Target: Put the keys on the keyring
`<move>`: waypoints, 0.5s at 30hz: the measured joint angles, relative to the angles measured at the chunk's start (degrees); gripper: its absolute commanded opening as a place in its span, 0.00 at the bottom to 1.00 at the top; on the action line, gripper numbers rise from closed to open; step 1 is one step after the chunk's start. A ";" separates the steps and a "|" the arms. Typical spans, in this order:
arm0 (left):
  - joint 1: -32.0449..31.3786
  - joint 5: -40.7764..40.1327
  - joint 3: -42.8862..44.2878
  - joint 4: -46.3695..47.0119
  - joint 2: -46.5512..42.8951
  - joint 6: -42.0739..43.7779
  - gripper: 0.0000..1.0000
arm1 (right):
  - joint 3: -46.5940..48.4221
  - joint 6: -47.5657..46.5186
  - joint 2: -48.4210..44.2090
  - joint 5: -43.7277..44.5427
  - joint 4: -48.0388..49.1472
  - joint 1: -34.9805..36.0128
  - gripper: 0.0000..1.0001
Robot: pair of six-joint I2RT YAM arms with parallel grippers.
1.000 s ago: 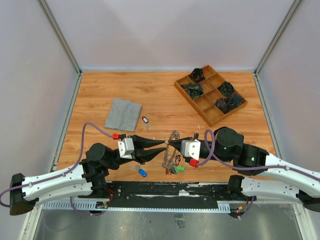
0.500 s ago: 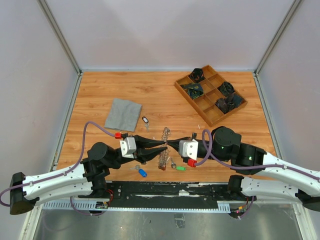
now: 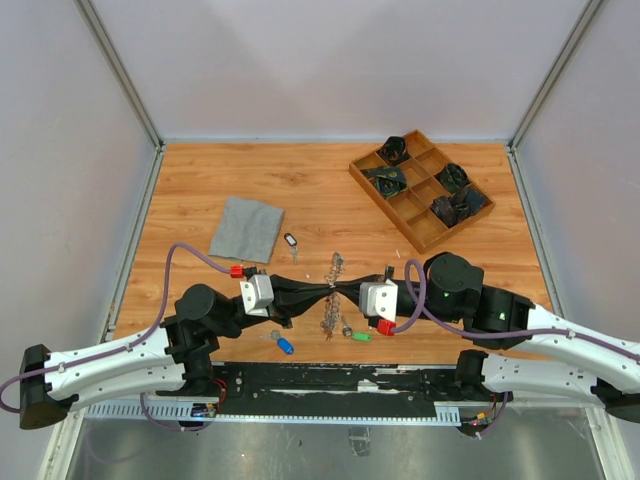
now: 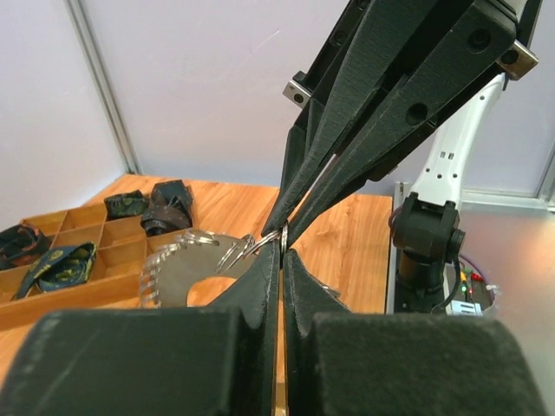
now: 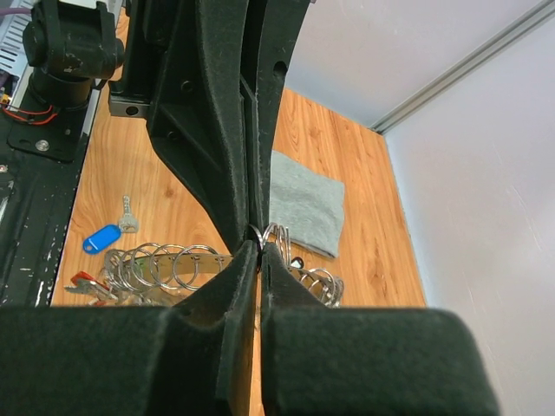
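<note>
The keyring (image 3: pixel 329 312) hangs upright and edge-on between both arms, a metal band strung with small split rings (image 4: pixel 186 264) and keys. My left gripper (image 3: pixel 325 289) is shut on one thin ring at its top (image 4: pixel 282 251). My right gripper (image 3: pixel 341 289) faces it tip to tip, shut on the same spot (image 5: pixel 260 247). Loose keys lie on the table: one with a blue tag (image 3: pixel 285 346) (image 5: pixel 103 238), one with a green tag (image 3: pixel 361 336), and one with a dark tag (image 3: pixel 291 241). A red tag (image 5: pixel 81 281) shows among the keys on the ring.
A grey cloth square (image 3: pixel 247 228) lies at the back left (image 5: pixel 305 202). A wooden compartment tray (image 3: pixel 402 200) with dark bundles stands at the back right (image 4: pixel 61 295). The black base rail (image 3: pixel 340 380) runs along the near edge.
My left gripper has closed on the keyring, opposite the right gripper. The ring has swung from a tilted loop to upright and edge-on, shifted slightly left.
</note>
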 measured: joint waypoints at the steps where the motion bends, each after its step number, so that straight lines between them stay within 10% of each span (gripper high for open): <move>1: 0.00 0.00 0.00 -0.17 -0.11 0.09 0.01 | 0.00 0.00 -0.04 -0.17 -0.11 0.00 0.07; 8: -0.04 -0.55 0.00 -2.01 -1.01 1.07 0.01 | 0.02 -0.02 -2.27 -1.14 -1.60 0.00 0.29; 15: -0.04 -0.70 -0.02 -2.67 -1.16 1.49 0.01 | 0.11 0.00 -5.01 -0.44 -2.93 0.00 0.24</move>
